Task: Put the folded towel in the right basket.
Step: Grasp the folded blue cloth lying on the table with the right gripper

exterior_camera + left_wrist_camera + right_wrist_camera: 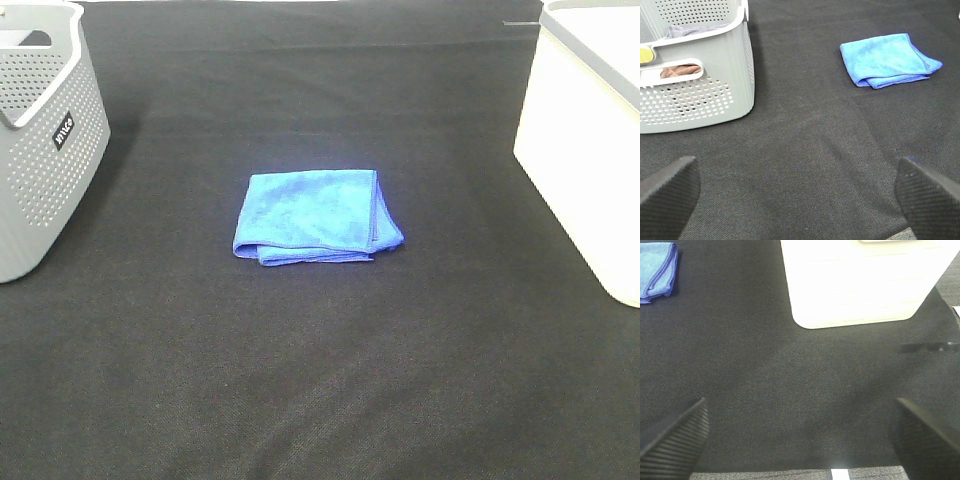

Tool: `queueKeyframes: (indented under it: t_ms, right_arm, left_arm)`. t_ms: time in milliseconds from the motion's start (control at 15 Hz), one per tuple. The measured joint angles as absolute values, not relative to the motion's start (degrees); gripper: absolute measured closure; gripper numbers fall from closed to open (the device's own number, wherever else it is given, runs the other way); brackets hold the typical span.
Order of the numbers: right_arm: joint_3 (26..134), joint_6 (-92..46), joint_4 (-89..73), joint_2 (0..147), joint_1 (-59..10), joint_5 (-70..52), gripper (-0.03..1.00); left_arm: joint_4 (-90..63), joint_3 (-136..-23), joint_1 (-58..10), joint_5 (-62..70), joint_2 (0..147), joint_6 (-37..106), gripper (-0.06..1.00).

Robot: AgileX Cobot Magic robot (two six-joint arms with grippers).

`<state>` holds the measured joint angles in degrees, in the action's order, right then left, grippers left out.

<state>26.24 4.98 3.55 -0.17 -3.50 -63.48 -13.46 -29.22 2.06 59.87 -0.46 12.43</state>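
Nothing done yet — folded towel (315,217) lies flat mid-tabletop (320,400), well apart from the white right basket (580,150). Left end effector (797,192) spread wide, empty; right end effector (800,436) likewise released, holding nothing. Left to do — reach, grasp, carry, drop in.

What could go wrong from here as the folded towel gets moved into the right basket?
1. The folded towel has loose layered edges at its front; a shallow pinch may lift only the top layer and unfold it.
2. The white right basket has a tall wall; a low carry could catch the towel on its rim.
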Motion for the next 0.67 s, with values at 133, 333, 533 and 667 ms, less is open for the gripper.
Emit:
queueKeyframes:
  t_ms: [133, 333, 533, 667]
  right_arm:
    - [26.24, 4.98, 3.55, -0.17, -3.5, -63.48, 0.03]
    - [26.24, 4.98, 3.55, -0.17, -3.5, -63.48, 0.03]
    - [26.24, 4.98, 3.55, -0.17, -3.5, -63.48, 0.03]
    - [26.24, 4.98, 3.55, -0.17, -3.5, -63.48, 0.03]
  left_arm:
    - [-13.46, -29.22, 2.06, 59.87, -0.46, 12.43, -0.04]
    - [-13.46, -29.22, 2.06, 59.87, -0.46, 12.43, -0.04]
    - [-13.46, -29.22, 2.06, 59.87, -0.46, 12.43, -0.04]
    - [-13.46, -29.22, 2.06, 59.87, -0.46, 12.43, -0.04]
